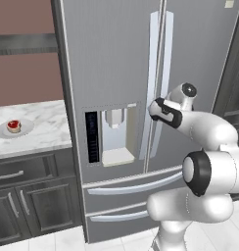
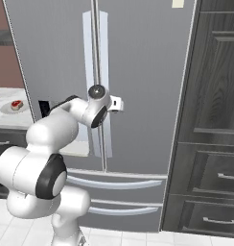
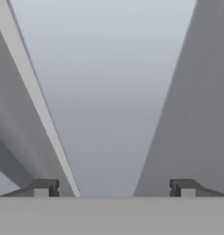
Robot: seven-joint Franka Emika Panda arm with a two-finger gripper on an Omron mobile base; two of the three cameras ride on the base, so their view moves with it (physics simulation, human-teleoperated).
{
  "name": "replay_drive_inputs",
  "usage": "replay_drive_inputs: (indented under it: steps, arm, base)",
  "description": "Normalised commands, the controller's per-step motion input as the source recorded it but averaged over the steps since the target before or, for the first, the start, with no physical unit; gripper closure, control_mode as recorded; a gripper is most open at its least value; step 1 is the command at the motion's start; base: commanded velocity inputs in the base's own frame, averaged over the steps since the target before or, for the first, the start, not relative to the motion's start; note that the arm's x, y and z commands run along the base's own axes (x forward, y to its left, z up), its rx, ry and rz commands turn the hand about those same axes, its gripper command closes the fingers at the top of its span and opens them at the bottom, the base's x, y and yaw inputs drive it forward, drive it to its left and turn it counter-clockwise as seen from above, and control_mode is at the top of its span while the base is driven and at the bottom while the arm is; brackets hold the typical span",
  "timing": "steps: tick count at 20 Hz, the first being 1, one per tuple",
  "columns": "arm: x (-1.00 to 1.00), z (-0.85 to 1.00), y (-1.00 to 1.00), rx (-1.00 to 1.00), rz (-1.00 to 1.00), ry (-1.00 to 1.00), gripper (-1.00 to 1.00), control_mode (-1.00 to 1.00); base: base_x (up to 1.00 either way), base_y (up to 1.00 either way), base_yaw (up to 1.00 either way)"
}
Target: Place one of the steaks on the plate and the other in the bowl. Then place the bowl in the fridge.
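In the left base view the fridge (image 1: 116,73) fills the centre, doors closed, and the arm reaches from the lower right to the long handles (image 1: 158,73) at the door seam, presumably to pull a door open. At the left edge the plate (image 1: 14,129) sits on the marble desk (image 1: 43,122) with one steak (image 1: 13,126) on it.

In the right base view the hand is pressed close to the handles (image 2: 100,57); plate and steak (image 2: 16,104) show at the far left.

In the hand view the fingers (image 3: 114,188) stand wide, a pale handle bar between them, not yet clamped.
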Motion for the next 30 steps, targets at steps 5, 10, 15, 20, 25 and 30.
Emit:
replay_drive_inputs:
  steps: [5, 10, 15, 20, 25, 30]
  arm:
    - [0.46, -0.25, -0.27, 0.00, 0.00, 0.09, -1.00, -1.00]
    - [0.41, -0.10, -0.11, 0.02, 0.00, 0.01, -1.00, -1.00]
    - [0.17, -0.03, 0.00, 0.00, 0.00, 0.00, 1.00, -1.00]
    - [0.16, 0.00, 0.00, 0.00, 0.00, 0.04, 1.00, -1.00]
    - [0.09, 0.00, 0.00, 0.00, 0.00, 0.08, 1.00, -1.00]
    - [-0.36, 0.18, -0.33, 0.04, 0.00, 0.08, 1.00, -1.00]
  base:
    - [0.00, 0.00, 0.00]
    - [0.00, 0.00, 0.00]
    - [0.00, 0.00, 0.00]
    - [0.00, 0.00, 0.00]
    - [0.00, 0.00, 0.00]
    - [0.00, 0.00, 0.00]
